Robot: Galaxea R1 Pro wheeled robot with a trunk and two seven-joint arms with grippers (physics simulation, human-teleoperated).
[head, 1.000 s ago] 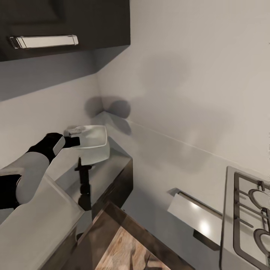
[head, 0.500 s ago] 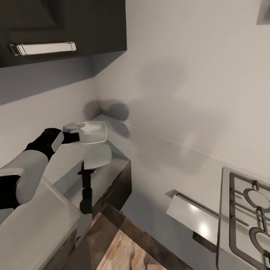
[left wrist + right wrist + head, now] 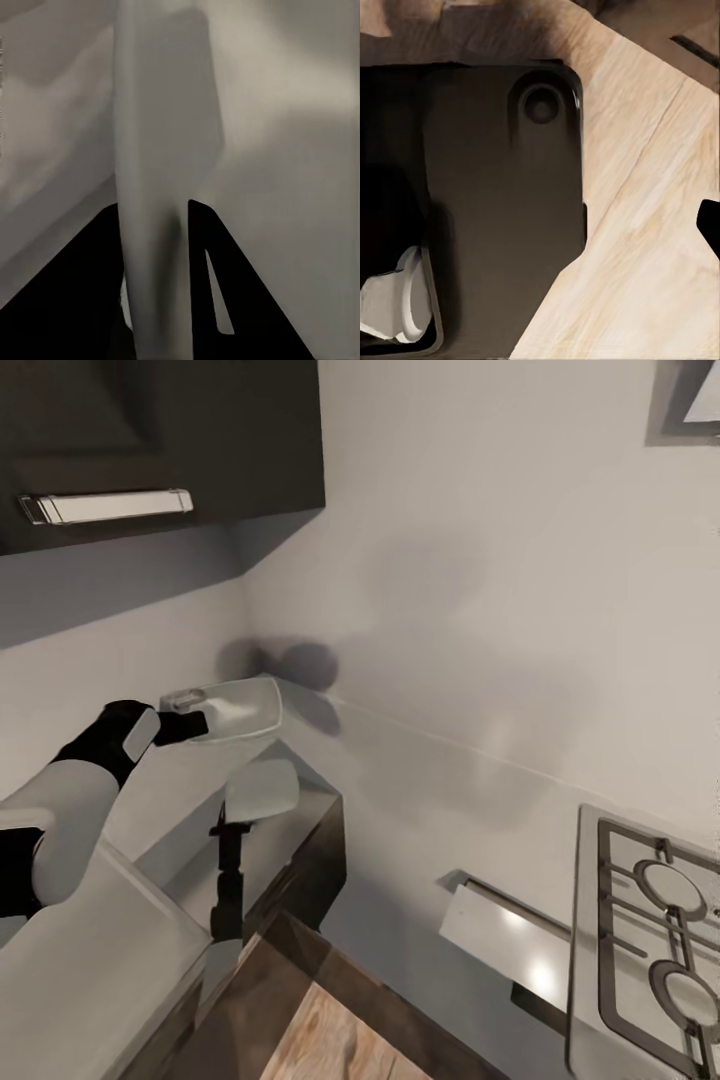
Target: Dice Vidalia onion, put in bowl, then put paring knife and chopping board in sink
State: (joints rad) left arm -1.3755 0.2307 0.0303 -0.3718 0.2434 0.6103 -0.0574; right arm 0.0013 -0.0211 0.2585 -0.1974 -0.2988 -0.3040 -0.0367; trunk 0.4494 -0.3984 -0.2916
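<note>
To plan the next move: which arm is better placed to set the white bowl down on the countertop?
Left: its jaws are shut on the bowl rim, held above the countertop. The right wrist camera faces the wood floor.

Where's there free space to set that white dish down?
The grey countertop below the bowl, between the wall corner and its front edge, looks bare. The left gripper holds the bowl above it. The hob to the right is crowded with grates.

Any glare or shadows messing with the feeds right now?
Head view: soft shadows on the wall behind the bowl, bright glare spots on the metal panel near the hob. Left wrist view: bowl rim between the left hand's fingers looks blurred. Right wrist view: mostly dark.
</note>
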